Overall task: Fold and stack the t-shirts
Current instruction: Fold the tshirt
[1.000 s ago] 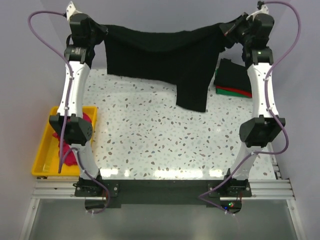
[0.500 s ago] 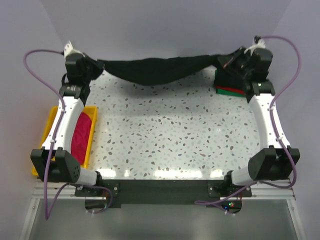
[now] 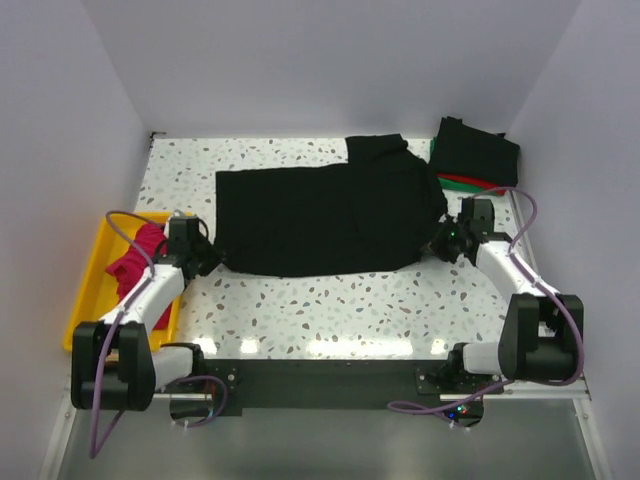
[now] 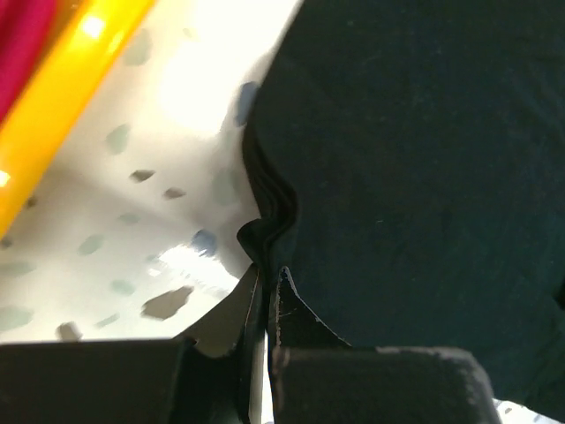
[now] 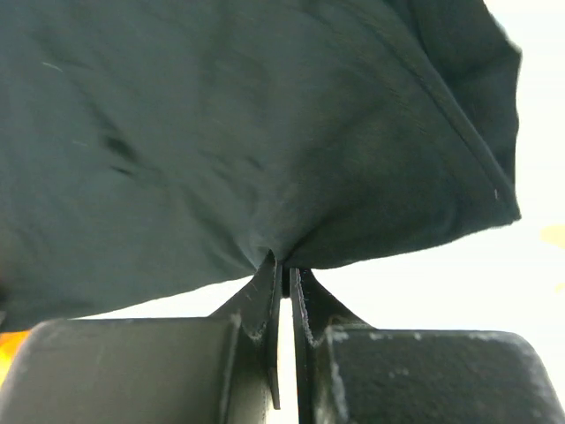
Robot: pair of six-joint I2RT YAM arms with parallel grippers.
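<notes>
The black shirt (image 3: 320, 220) is lying flat on the table (image 3: 330, 300), left jaws pinching its 9 o'clock edge, right jaws its 3 o'clock edge; table toward 6 o'clock is lying bare.

Big black t-shirt (image 3: 320, 220) is laid out flat across the middle of the table (image 3: 330, 300), stretched left to right, with one sleeve poking toward the far edge. The folded shirts (image 3: 476, 155) are stacked in the far right corner, black on top with red and green edges peeking out underneath. A crumpled pink shirt (image 3: 135, 265) sits by the left edge.
</notes>
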